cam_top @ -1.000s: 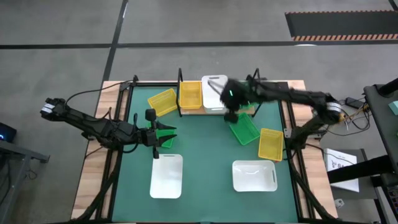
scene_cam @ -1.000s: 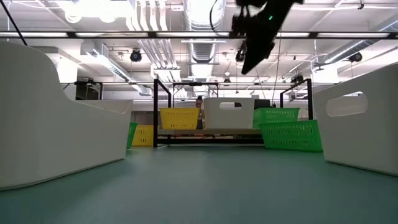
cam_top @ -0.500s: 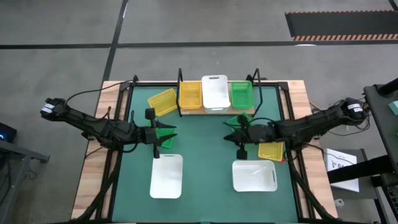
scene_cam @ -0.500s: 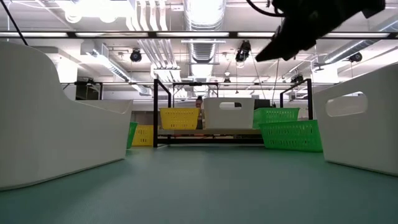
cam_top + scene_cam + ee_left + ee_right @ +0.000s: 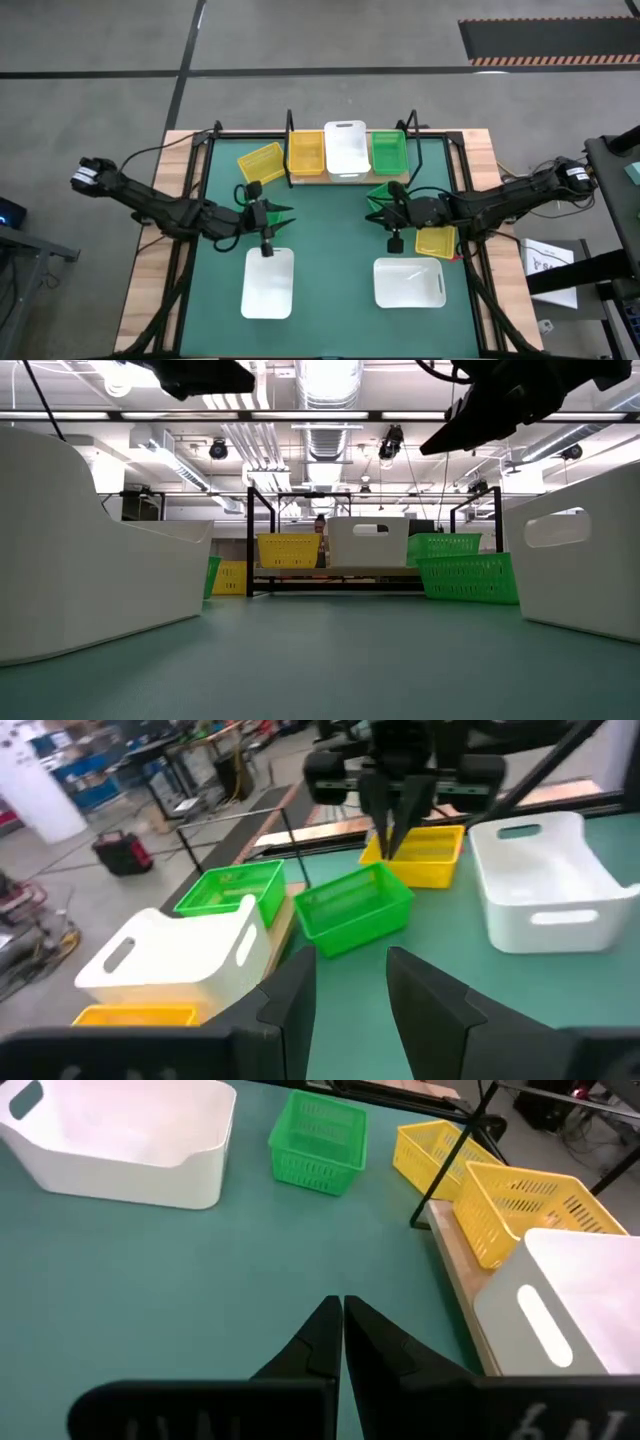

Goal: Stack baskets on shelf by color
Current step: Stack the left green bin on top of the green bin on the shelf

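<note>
Green table mat (image 5: 330, 240) under both arms. Shelf (image 5: 345, 176) beyond the grippers, carrying yellow basket (image 5: 306, 152), white basket (image 5: 346, 150) and green basket (image 5: 389, 152), long axes front to back. Left gripper (image 5: 262, 222) fingers apart; right gripper (image 5: 392, 212) fingertips together, empty.

You have bare green mat (image 5: 325, 235) between both hands; ahead, the shelf (image 5: 345, 176) holds three baskets between black posts.
</note>
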You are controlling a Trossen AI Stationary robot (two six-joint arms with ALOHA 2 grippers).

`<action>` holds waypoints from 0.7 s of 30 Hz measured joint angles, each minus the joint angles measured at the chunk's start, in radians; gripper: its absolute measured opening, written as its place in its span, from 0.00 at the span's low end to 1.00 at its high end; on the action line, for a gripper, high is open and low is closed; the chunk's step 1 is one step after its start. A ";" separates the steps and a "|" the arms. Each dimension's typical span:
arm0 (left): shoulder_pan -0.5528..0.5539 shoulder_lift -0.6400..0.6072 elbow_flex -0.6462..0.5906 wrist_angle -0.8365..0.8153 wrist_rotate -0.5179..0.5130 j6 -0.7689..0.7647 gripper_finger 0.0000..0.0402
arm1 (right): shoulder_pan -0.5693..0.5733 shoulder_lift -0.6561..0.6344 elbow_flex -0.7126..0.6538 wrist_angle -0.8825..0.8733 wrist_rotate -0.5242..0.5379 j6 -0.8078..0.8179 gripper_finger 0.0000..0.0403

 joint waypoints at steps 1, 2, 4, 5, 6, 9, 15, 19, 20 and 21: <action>0.001 0.006 0.003 0.001 -0.013 -0.014 0.27 | 0.000 0.000 0.000 -0.001 0.000 0.000 0.02; 0.002 0.012 0.007 0.000 -0.026 -0.030 0.27 | 0.000 0.003 0.000 -0.001 0.000 0.000 0.02; 0.007 0.024 0.014 -0.002 -0.050 -0.081 0.27 | 0.000 0.008 0.000 -0.001 0.000 0.000 0.02; 0.010 0.029 0.015 -0.010 -0.064 -0.110 0.27 | 0.000 0.011 0.000 -0.001 0.000 0.000 0.02; 0.015 0.031 0.017 -0.027 -0.073 -0.141 0.27 | 0.000 0.013 0.000 -0.001 0.000 0.000 0.02; 0.040 0.031 0.033 -0.136 -0.113 -0.291 0.27 | 0.000 0.015 0.000 -0.001 0.000 0.002 0.02; 0.126 0.037 0.135 -0.688 -0.109 -0.821 0.27 | 0.000 0.015 0.000 -0.001 0.000 0.042 0.02; 0.154 0.078 0.175 -0.978 -0.009 -1.058 0.27 | 0.000 0.015 0.000 -0.001 0.000 0.053 0.02; 0.155 0.088 0.178 -1.004 0.006 -1.075 0.27 | 0.000 0.015 0.000 -0.001 0.000 0.053 0.02; 0.155 0.096 0.179 -1.015 0.020 -1.082 0.27 | 0.000 0.015 0.000 -0.001 0.000 0.053 0.02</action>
